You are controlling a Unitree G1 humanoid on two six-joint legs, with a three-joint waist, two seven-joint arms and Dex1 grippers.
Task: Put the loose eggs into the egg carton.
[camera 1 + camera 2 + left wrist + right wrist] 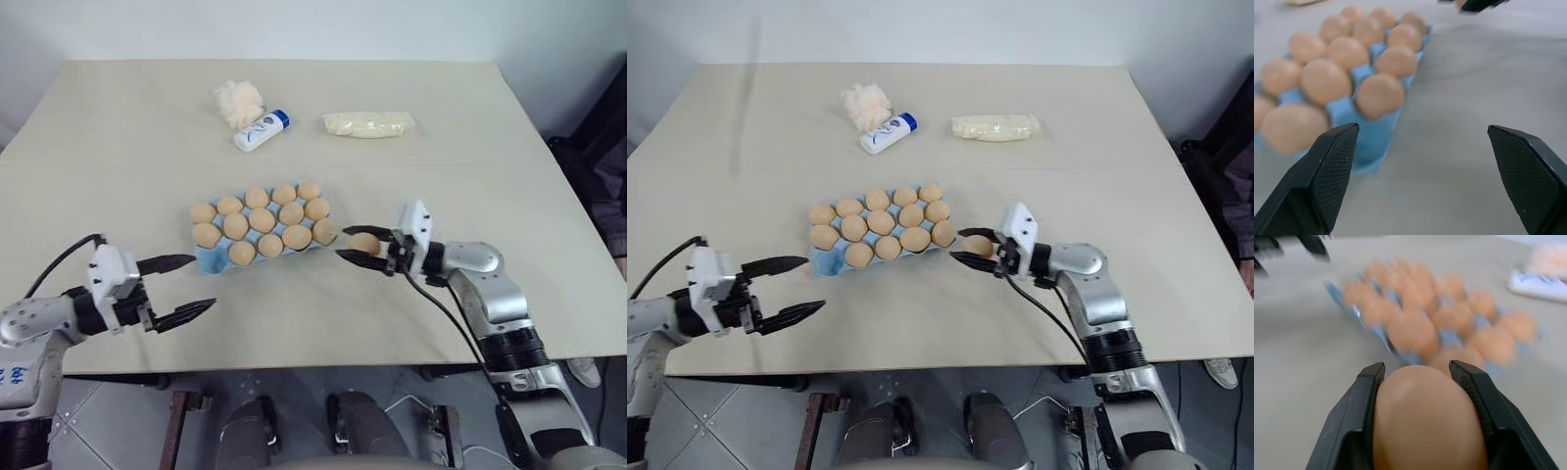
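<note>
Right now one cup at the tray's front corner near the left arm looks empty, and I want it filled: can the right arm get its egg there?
Probably yes. The right gripper holds an egg beside the egg carton; the filled rows lie between, so it would pass over them or along the front.

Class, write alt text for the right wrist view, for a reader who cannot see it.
The right gripper is shut on a tan egg, close to the camera. Beyond it, on a beige table, a light blue egg carton holds rows of similar eggs.
</note>
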